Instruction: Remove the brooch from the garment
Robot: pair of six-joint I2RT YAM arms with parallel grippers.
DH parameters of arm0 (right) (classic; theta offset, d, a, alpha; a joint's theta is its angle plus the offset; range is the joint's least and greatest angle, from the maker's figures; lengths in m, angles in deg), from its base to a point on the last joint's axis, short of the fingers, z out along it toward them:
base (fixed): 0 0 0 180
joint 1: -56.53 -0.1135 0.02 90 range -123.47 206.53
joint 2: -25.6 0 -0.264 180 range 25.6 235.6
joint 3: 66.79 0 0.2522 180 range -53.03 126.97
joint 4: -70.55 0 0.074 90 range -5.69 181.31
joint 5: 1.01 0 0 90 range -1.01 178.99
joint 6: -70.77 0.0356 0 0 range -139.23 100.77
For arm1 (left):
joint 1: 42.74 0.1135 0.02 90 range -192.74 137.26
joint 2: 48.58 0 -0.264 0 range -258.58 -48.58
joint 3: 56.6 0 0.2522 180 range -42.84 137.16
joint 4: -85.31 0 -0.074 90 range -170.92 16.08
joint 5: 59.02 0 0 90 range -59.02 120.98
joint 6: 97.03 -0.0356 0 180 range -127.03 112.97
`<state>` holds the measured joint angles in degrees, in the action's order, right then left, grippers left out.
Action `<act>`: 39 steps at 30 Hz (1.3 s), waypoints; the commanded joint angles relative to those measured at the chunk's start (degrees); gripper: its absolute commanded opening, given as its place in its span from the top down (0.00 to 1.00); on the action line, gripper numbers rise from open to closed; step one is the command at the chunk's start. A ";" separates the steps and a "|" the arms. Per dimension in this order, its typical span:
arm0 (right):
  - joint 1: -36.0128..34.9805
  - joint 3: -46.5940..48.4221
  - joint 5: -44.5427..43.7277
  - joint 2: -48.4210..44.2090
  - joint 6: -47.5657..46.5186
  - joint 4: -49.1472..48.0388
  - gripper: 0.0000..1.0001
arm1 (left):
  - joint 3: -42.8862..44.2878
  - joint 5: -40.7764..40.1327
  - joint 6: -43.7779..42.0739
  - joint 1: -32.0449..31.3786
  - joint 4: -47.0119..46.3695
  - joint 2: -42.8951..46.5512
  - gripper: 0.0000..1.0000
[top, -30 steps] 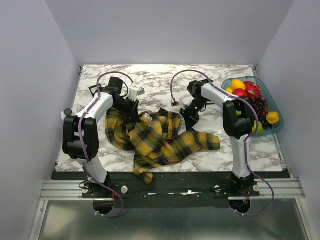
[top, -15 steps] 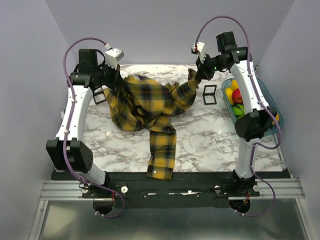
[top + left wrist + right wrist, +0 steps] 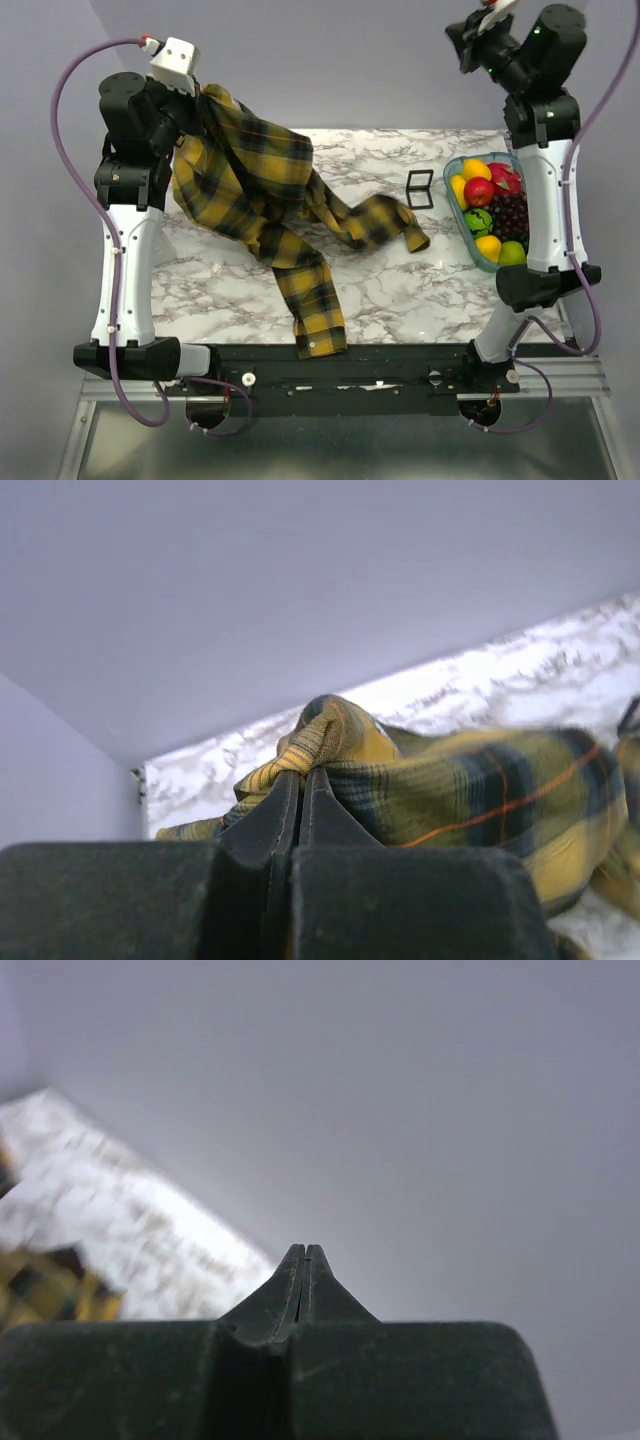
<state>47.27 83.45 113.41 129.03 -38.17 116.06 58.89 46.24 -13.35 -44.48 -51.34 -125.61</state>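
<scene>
Table [image 3: 400,290]: marble top, walled on three sides.

Shirt [image 3: 255,170]: biggest item. Hangs from a high point at the far left and drapes down and right onto the marble. One sleeve trails toward the near edge, another lies out toward the middle. Folds are deep and much of the front is turned under or hidden.

Tray [image 3: 450,172]: far right on the table, full of fruit, well apart from the shirt. Black frame [image 3: 420,188] stands just left of it.

Left gripper [image 3: 300,775]: clenched on a bunched fold of shirt, cloth pinched right at the tips.

Right gripper [image 3: 305,1250]: raised high at the far right, jaws pressed together on nothing, wall behind it.

Brooch: not visible in any view; likely buried in the folds, but I cannot tell where.

Step, as I judge it: hoisting the shirt to open it out and expose the brooch. Removal not yet begun. Next move calls for spreading the cloth until the disc shows, then bringing the free right gripper down to it while the left holds the fabric taut.
</scene>
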 commanded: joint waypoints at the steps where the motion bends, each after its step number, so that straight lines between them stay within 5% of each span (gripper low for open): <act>1: 0.55 5.53 -14.03 -2.11 9.35 -21.45 1.00 | 5.49 -7.44 1.31 -0.20 -8.22 1.19 1.00; 4: 0.47 4.87 -5.59 -3.14 7.61 -21.12 1.00 | 7.43 -4.99 1.41 -0.46 -7.88 0.92 1.00; 5: 0.38 1.71 -3.18 -4.63 7.95 -20.33 0.93 | 7.43 -3.77 2.01 -0.72 -7.79 1.01 1.00; 7: 0.03 -13.77 5.74 -7.62 6.65 -20.41 0.62 | 6.81 -2.88 2.90 -1.16 -7.52 1.45 1.00; 8: -1.54 -20.40 8.24 -10.86 4.20 -19.89 0.38 | 6.46 -2.18 3.77 -1.42 -7.52 1.62 1.00; 11: -8.72 -43.64 9.94 -15.79 -8.62 -18.48 0.24 | 5.49 -2.35 4.13 -2.30 -7.52 2.06 1.00; 13: -13.83 -53.90 8.55 -17.65 -16.96 -18.91 0.21 | 5.58 -3.14 4.39 -3.01 -7.70 1.89 1.00; 17: -26.22 -66.17 8.36 -17.58 -13.86 -27.16 0.18 | 6.20 -6.82 4.39 -4.85 -7.96 1.27 1.00; 24: -32.58 -60.56 11.42 -5.28 6.09 -30.87 0.18 | 5.23 -19.65 1.32 -9.16 -7.26 1.01 1.00; 32: -40.48 -59.77 17.93 3.95 11.37 -39.20 0.08 | 4.70 -27.57 -0.96 -9.07 -5.41 1.80 1.00; 39: -43.56 -53.19 15.31 13.09 22.53 -47.91 0.08 | 6.54 -29.59 -0.71 -8.37 -4.01 1.36 1.00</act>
<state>4.63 24.99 128.98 138.94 -24.31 76.74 63.33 20.13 -13.88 -53.33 -54.64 -125.20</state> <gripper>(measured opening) 0.919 0.014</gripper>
